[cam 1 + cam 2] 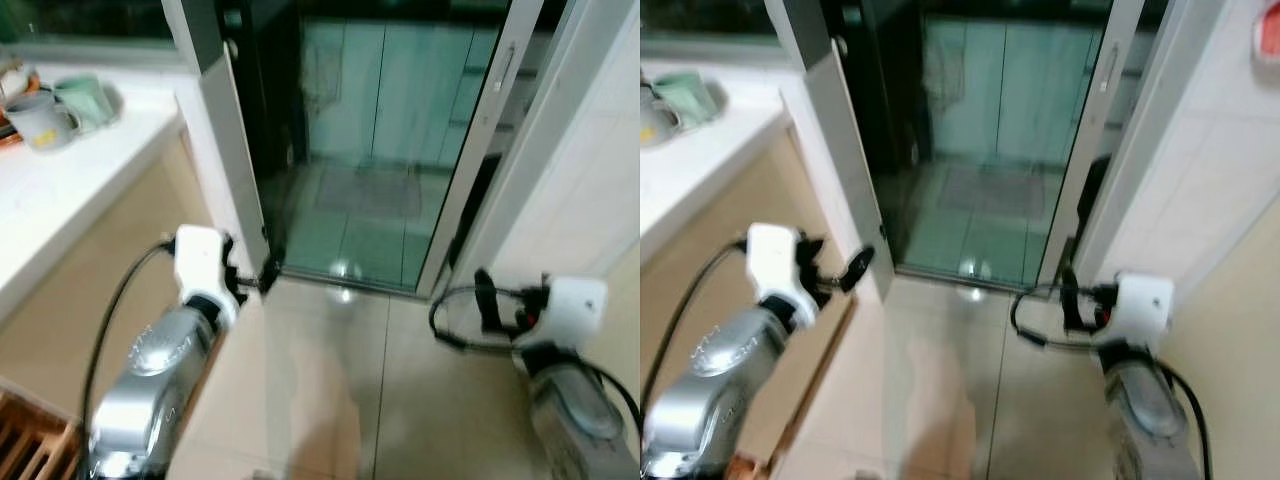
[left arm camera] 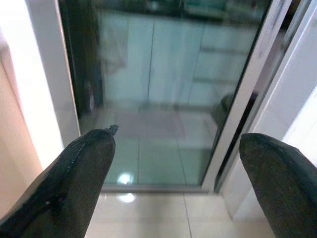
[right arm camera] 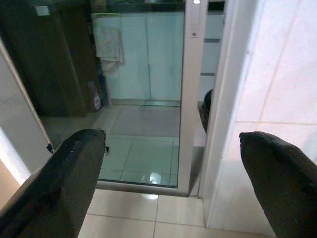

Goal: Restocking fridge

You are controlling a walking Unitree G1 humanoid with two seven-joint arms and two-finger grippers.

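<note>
Head-camera views: a tiled floor [image 1: 330, 380] fills the lower centre of the frame, running up to a sliding glass door [image 1: 370, 150] in a pale frame at upper centre, through which a greenish tiled room is seen. A white counter [image 1: 70, 170] occupies the upper left, bearing two mugs [image 1: 55, 110] near its far edge; a white tiled wall [image 1: 590, 170] closes the right side. The left gripper [image 1: 250, 275] sits at centre left, level with the counter's end; the right gripper [image 1: 485, 300] sits at lower right, near the door frame. In the wrist views each pair of black fingers [image 2: 74, 183] stands spread wide with nothing between them, so both tools are released. No fridge and no goods for stocking can be made out, so the task's things cannot be placed. Judged progress: undetermined; the scene fits either walking to fetch items or moving on after items are placed.
</note>
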